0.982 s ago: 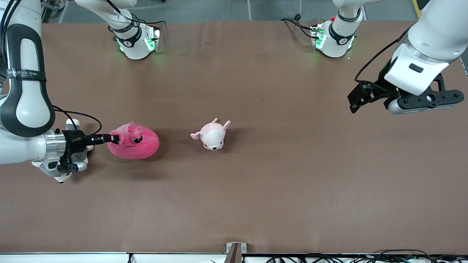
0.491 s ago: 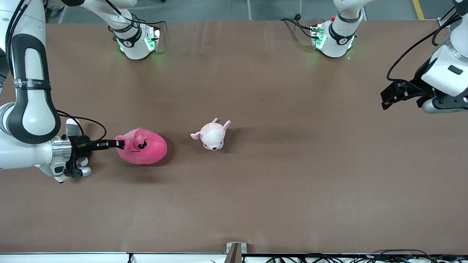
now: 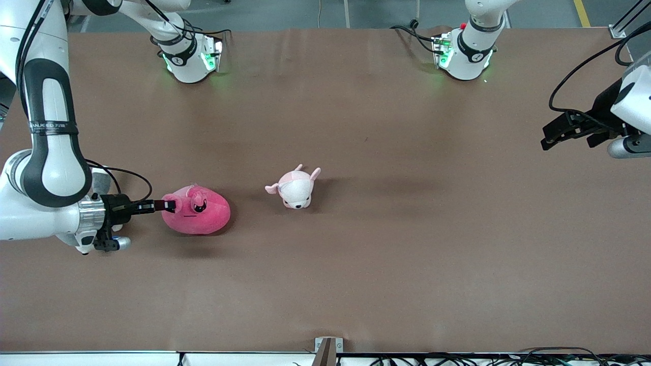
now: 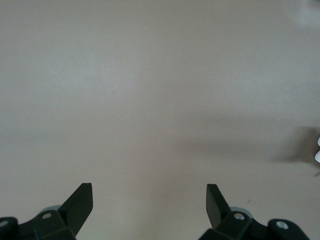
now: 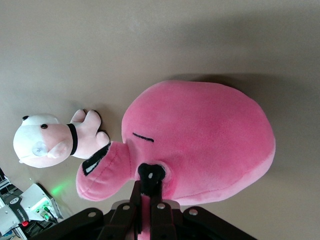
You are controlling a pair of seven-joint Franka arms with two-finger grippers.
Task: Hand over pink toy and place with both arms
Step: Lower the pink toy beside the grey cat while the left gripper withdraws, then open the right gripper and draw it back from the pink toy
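While clamped at its edge by the right pincer point(image 3: 165, 206), ready for release, the pink toy point(image 3: 198, 217) sits on the surface point(image 3: 386, 264) near the right arm's end; the left pincer point(image 4: 149, 205) waits spread, over bare surface.

Even bright light, soft shadows

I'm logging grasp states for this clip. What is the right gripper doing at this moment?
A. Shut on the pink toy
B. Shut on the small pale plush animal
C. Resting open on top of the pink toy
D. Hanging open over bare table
A: the right gripper is pinched shut on a nub of the pink toy, as the right wrist view confirms.
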